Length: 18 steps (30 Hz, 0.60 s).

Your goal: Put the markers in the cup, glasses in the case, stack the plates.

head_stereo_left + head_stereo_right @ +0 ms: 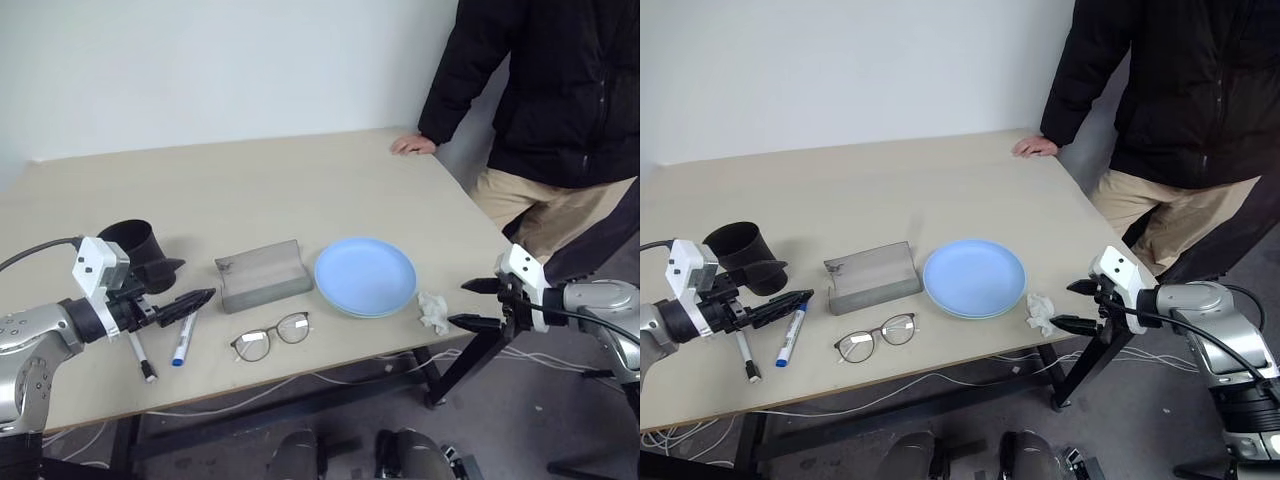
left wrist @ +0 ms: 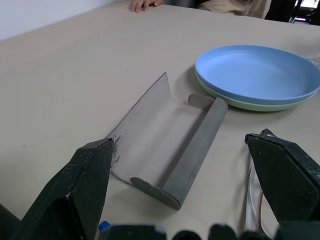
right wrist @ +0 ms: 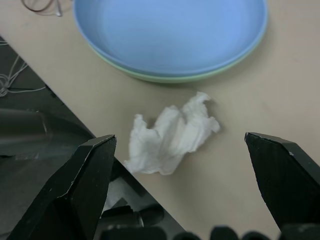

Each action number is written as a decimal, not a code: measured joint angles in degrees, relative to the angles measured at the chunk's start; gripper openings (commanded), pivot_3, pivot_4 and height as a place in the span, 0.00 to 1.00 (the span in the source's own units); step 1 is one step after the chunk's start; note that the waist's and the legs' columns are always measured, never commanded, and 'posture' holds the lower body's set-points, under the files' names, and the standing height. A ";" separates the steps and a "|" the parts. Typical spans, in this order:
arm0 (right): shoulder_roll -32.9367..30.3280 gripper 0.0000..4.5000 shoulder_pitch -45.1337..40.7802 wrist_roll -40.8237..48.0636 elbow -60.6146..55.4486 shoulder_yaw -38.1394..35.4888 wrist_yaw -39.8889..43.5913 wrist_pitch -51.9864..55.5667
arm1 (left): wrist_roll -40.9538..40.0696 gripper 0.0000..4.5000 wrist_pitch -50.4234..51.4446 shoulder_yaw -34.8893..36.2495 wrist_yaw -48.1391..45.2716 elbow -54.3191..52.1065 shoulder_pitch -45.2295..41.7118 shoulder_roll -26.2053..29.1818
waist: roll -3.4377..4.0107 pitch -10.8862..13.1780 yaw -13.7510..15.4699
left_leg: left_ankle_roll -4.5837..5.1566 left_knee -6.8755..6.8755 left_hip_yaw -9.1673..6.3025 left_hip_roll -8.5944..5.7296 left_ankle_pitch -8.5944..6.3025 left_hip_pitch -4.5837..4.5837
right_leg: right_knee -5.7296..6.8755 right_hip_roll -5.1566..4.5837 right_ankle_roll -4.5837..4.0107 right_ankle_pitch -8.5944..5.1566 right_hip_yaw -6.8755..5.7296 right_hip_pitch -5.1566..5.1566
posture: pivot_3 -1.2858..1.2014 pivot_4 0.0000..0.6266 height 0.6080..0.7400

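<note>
The table (image 1: pixel 250 190) carries everything, with a person (image 1: pixel 560 90) resting a hand (image 1: pixel 413 145) on its far edge. The 2 plates (image 1: pixel 366 275) sit stacked, blue on green. The case (image 1: pixel 262 274) lies open just left of them, the cup (image 1: pixel 135 250) further left. The glasses (image 1: pixel 271 337) lie in front of the case. The 2 markers (image 1: pixel 183 340) lie near the front edge by the left gripper (image 1: pixel 190 303), which is spread, empty. The right gripper (image 1: pixel 478 304) gapes empty beside a tissue (image 1: pixel 434 311).

Even, soft indoor light; faint shadows; wrist foregrounds blurred.
</note>
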 measured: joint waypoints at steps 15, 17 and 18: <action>3.53 0.99 -2.25 -1.91 3.39 5.29 -1.61 -1.48 | -0.02 1.00 -0.03 0.07 0.08 -0.35 2.05 0.00 | -0.05 -0.05 0.07 | -0.13 -0.09 0.33 -0.59 -0.27 0.27 | 0.84 -0.03 0.00 0.01 0.44 -0.44 | 0.52 0.00 0.71; 4.09 0.99 -2.35 -2.16 3.40 6.24 -1.93 -1.52 | -0.02 1.00 -0.03 0.09 0.15 -0.61 2.72 0.00 | -0.05 -0.05 0.09 | -0.13 -0.04 0.33 -0.62 -0.29 0.27 | 0.95 0.05 0.00 0.01 0.64 -0.50 | 0.52 0.00 0.71; 4.28 0.99 -2.40 -2.39 3.40 6.68 -2.08 -1.56 | -0.03 1.00 -0.03 0.13 0.18 -0.74 2.94 0.00 | -0.05 -0.05 0.15 | -0.14 -0.03 0.31 -0.60 -0.28 0.26 | 0.96 0.05 -0.01 0.01 0.61 -0.49 | 0.52 0.00 0.71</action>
